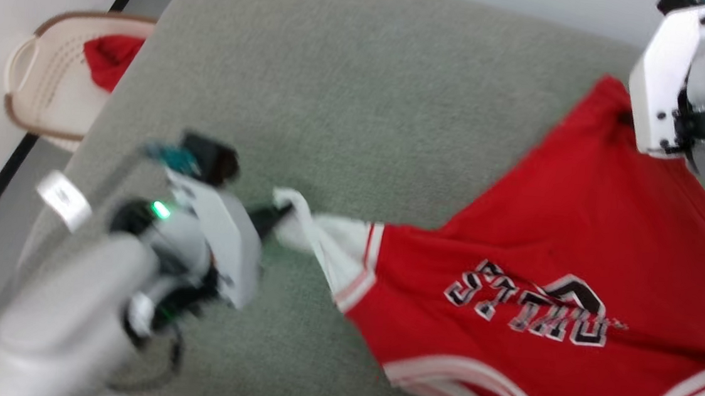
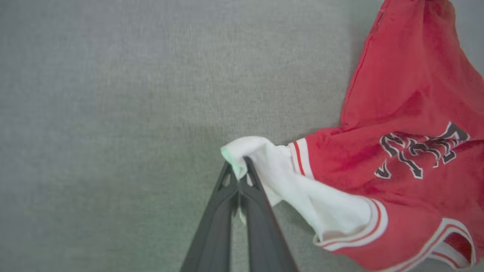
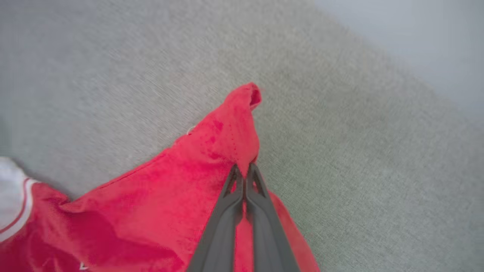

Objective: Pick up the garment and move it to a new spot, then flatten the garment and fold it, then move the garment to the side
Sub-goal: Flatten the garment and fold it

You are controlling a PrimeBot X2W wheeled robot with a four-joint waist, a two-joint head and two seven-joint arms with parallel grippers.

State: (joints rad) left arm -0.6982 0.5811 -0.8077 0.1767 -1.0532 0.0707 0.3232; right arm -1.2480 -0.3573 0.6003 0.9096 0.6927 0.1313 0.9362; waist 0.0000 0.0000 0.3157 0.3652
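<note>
Grey-green surface (image 1: 335,96). Red shirt (image 1: 550,239) spread over its 3-to-5 o'clock part in the head view. Right pincer (image 3: 245,170) pinches a red corner at the shirt's 1 o'clock. Left pincer (image 2: 239,166) pinches the white sleeve tip at its 9. Risk: the sleeve bite looks shallow, so a hard stretch could pull it free and the shirt would bunch.

— What does the garment (image 1: 575,241) look like?
— A red short-sleeved shirt with white sleeves, red-and-white striped trim and black-and-white lettering across the chest.
— How does it lie?
— Front up on the grey-green fabric surface (image 1: 335,96), partly spread and wrinkled. One white sleeve is stretched to a point on the left; a red hem corner is drawn taut at the far right
</note>
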